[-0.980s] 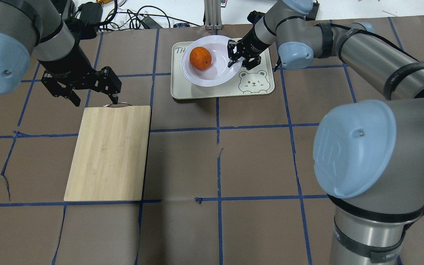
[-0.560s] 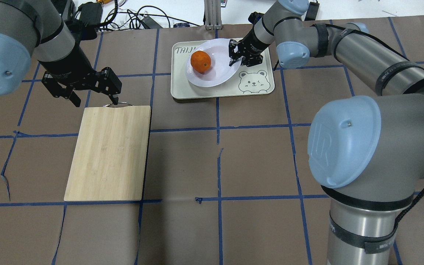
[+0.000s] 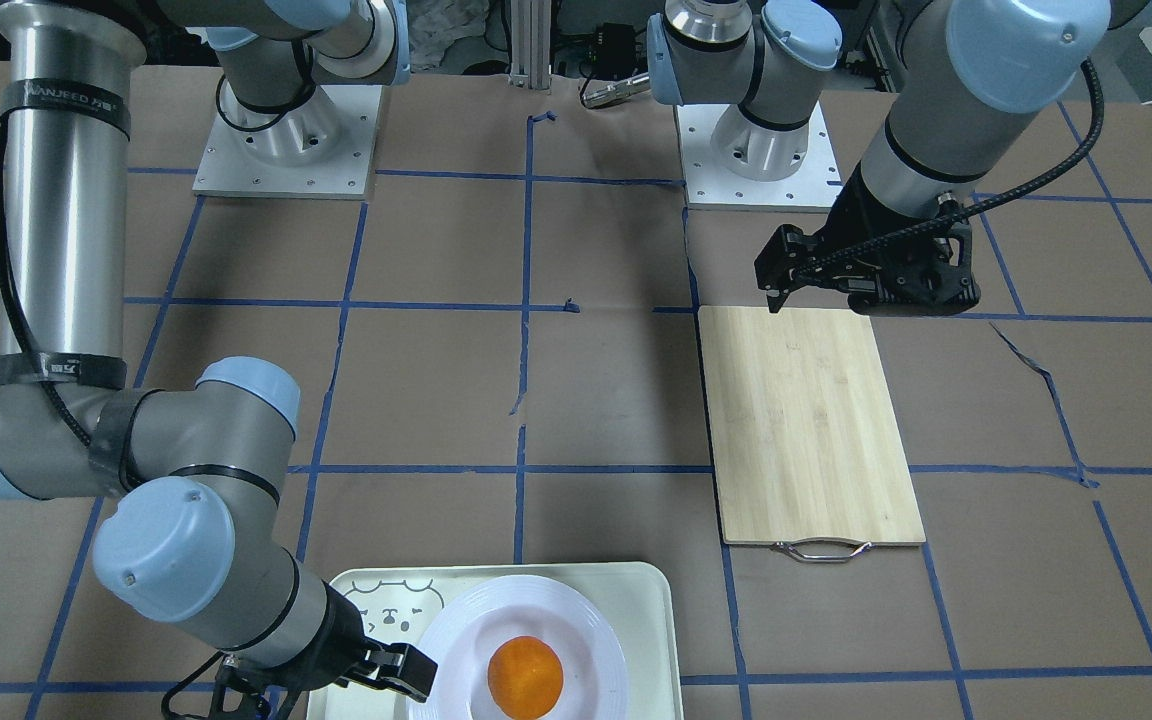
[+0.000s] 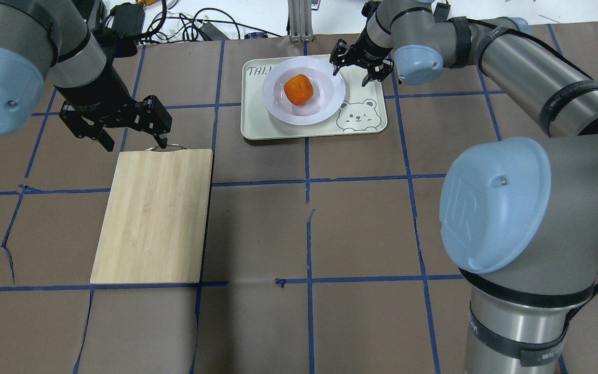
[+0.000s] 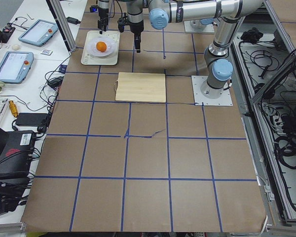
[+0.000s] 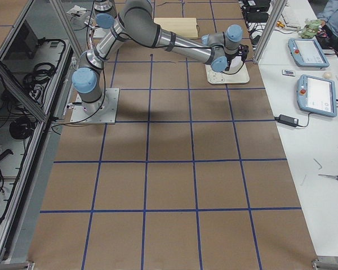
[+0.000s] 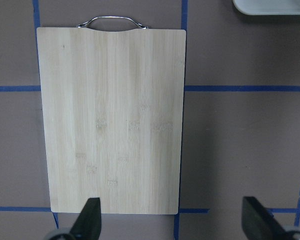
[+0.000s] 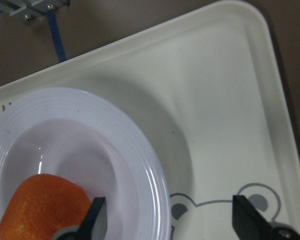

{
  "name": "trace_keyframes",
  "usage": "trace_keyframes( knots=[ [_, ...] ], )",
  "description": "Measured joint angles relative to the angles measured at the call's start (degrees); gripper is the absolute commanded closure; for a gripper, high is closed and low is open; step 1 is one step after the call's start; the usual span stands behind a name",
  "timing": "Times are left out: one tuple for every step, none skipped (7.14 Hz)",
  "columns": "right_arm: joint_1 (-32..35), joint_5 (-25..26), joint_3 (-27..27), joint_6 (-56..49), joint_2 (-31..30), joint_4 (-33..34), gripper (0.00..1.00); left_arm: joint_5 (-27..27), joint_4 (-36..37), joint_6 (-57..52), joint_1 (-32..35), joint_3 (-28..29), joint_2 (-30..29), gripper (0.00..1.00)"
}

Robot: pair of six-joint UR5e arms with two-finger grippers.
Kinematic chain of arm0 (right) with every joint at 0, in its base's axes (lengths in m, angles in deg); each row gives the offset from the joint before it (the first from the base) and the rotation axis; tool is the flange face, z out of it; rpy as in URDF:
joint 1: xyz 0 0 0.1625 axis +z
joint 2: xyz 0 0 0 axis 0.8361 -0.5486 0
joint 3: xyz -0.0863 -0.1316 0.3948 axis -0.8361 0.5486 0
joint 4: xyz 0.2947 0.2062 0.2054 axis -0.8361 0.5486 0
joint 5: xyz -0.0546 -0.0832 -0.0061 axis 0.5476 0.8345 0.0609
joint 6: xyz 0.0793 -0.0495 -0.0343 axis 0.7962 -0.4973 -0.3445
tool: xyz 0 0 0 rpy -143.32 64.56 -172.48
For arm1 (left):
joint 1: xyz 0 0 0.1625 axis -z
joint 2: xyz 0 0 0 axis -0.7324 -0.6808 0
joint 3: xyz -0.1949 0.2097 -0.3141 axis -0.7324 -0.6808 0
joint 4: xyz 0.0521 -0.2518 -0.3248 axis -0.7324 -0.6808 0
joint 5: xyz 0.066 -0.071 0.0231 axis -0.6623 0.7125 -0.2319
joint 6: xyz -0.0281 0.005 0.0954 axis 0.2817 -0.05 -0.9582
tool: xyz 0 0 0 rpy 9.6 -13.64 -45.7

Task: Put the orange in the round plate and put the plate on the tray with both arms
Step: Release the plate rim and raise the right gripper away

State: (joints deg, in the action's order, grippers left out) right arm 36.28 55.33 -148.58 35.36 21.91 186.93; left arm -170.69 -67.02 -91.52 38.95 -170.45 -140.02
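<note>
Dimpled orange (image 4: 298, 89) is seated in glossy white round plate (image 4: 325, 106) on pale rectangular tray (image 4: 257, 124). Right gripper (image 4: 351, 77) over tray and left gripper (image 4: 135, 140) well apart are held wide, empty. Task is judged done.

Even, bright overhead light covers the brown table (image 4: 361, 234), leaving only a soft, faint shadow beneath the right arm (image 6: 174, 42). A thin glare streak runs along the rim of the round plate (image 8: 152, 185) in the right wrist view, where the right tool (image 8: 167, 202) shows blurred fingertips at the lower edge. In both side views the table edges converge, wide-angle style.
</note>
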Motion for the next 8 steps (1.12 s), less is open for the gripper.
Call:
trace_keyframes(
  knots=[
    [0.0,4.7,0.0,-4.0,-2.5,-2.5,0.00,0.0,0.0,0.0,0.0,0.0,0.0,0.00],
    [0.0,8.4,-0.3,-6.7,-6.6,-8.4,0.00,0.0,0.0,0.0,0.0,0.0,0.0,0.00],
    [0.1,10.5,-0.8,-8.9,-12.2,-16.6,0.00,0.0,0.0,0.0,0.0,0.0,0.0,0.00],
    [0.3,12.1,-1.6,-10.9,-18.3,-24.7,0.00,0.0,0.0,0.0,0.0,0.1,0.0,0.00],
    [0.5,13.4,-3.6,-12.2,-24.7,-30.4,0.00,0.0,0.0,0.0,0.0,0.1,0.1,0.00],
    [0.7,13.9,-7.7,-12.8,-31.4,-33.4,0.00,0.0,0.0,0.1,0.0,0.1,0.1,0.00],
    [0.8,14.1,-13.1,-13.1,-37.2,-33.9,0.00,0.0,0.0,0.1,0.0,0.1,0.1,0.00],
    [0.8,14.2,-17.7,-13.5,-40.8,-32.4,0.00,0.0,0.0,0.0,0.0,0.1,0.1,0.00]
  ],
)
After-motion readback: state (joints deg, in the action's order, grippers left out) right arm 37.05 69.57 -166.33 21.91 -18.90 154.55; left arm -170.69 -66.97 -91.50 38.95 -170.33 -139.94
